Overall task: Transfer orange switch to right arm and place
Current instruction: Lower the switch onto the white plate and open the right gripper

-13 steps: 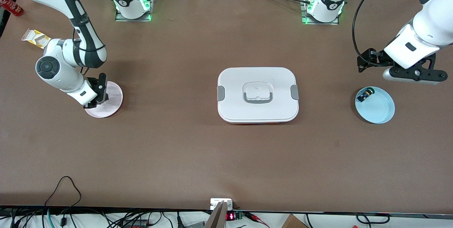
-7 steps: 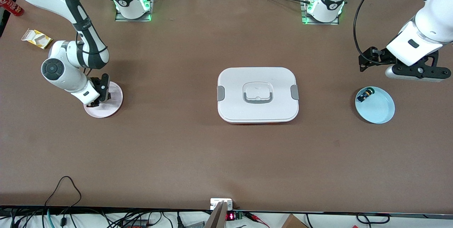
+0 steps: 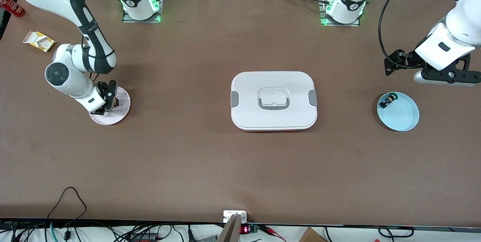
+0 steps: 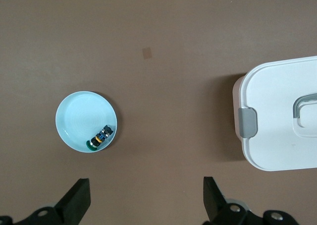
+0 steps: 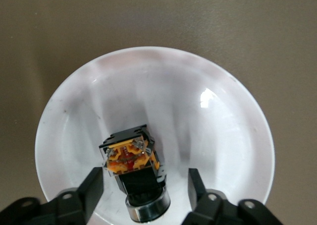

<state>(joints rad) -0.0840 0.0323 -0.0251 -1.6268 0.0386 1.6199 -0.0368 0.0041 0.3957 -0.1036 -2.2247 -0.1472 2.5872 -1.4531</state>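
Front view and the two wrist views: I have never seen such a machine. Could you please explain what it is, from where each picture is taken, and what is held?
These are two robot arms bolted to a brown table. The front view comes from a high camera facing them. Each wrist view comes from a camera on one arm's wrist, looking down past its two fingers.

The right gripper is low over a pale pink plate at the right arm's end of the table. The orange switch lies on that plate between the open fingers, which do not seem to grip it.

The left gripper waits in the air, open and empty, by a light blue plate that holds a second small switch. A closed white box sits mid-table.
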